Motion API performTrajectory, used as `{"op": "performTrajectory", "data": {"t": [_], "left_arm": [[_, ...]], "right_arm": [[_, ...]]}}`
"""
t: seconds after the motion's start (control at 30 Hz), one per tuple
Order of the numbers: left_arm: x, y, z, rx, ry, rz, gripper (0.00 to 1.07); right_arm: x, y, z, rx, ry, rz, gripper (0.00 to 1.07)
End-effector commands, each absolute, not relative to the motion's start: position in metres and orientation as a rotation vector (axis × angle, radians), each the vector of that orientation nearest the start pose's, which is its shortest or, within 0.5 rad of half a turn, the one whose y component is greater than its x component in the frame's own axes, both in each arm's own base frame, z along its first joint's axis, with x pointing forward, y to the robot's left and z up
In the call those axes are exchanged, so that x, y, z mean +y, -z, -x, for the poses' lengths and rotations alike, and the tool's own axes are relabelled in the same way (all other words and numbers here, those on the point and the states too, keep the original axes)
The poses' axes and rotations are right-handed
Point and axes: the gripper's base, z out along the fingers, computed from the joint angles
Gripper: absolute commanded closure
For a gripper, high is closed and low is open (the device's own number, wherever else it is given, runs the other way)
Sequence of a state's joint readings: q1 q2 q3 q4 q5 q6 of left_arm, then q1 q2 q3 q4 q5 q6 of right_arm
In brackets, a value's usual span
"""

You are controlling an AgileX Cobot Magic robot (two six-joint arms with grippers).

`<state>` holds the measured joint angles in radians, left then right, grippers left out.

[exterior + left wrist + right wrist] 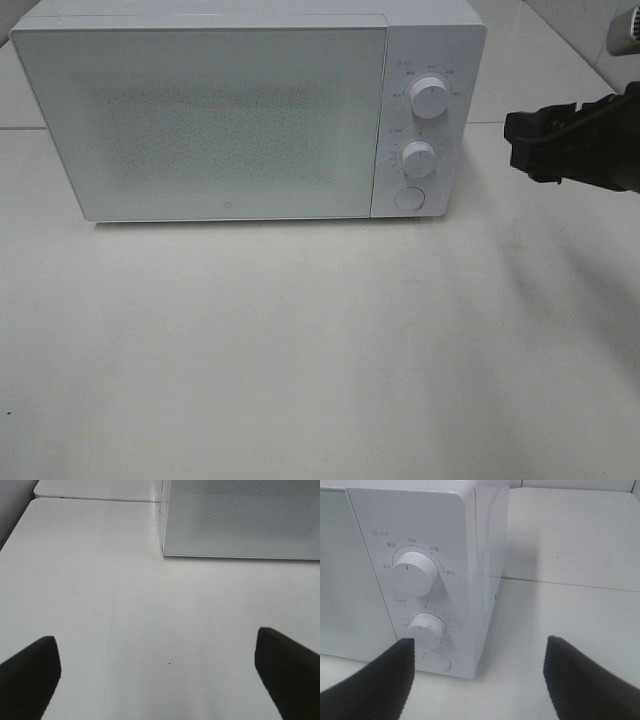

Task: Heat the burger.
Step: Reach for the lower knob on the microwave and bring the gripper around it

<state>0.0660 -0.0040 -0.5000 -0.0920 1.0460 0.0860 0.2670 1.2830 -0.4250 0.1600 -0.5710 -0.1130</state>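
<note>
My right gripper [480, 680] stands open with nothing between its fingers, and so does my left gripper [159, 675], spread wide over the bare white table [300, 350].

Ahead of the right gripper, off toward my left arm's side and well apart from it, is the microwave's [230, 120] control panel. A small heading in Chinese characters sits above the upper knob [412, 573], beside a tiny flame-like icon. It looks like 火力, though I cannot be sure. More short Chinese labels ring that knob along a thin arc, too small to read with certainty. The lower knob [426, 630] has its own faint heading and fine tick marks around it, which I cannot read. Below it is a round button [436, 660] with no marking that I can make out. Each knob carries a short dark pointer line.

Ahead of the left gripper lies the lower corner of the microwave's door [240, 517]. A tiny mark [245, 547] sits near the door's bottom edge, too small to read.

The door is closed, and its speckled grey window lets nothing show through. I cannot tell where the burger is or how it looks, as it shows in none of my views.
</note>
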Motion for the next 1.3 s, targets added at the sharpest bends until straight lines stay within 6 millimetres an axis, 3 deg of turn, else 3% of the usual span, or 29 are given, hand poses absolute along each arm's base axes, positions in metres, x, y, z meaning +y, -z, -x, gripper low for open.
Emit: {"op": "performTrajectory", "data": {"t": [0.03,0.43,0.7,1.3], "left_arm": [[-0.008,-0.278,0.008,1.991,0.02,-0.018,0.09],[-0.008,-0.278,0.008,1.991,0.02,-0.018,0.09],[-0.008,-0.278,0.008,1.991,0.02,-0.018,0.09],[-0.008,-0.278,0.008,1.991,0.02,-0.018,0.09]], "right_arm": [[0.06,-0.221,-0.23,1.721,-0.065,0.119,0.36],[0.083,-0.216,-0.221,1.629,-0.003,0.026,0.36],[0.106,-0.198,-0.217,1.595,0.037,0.037,0.36],[0.114,-0.185,-0.214,1.58,0.074,-0.029,0.36]]}}
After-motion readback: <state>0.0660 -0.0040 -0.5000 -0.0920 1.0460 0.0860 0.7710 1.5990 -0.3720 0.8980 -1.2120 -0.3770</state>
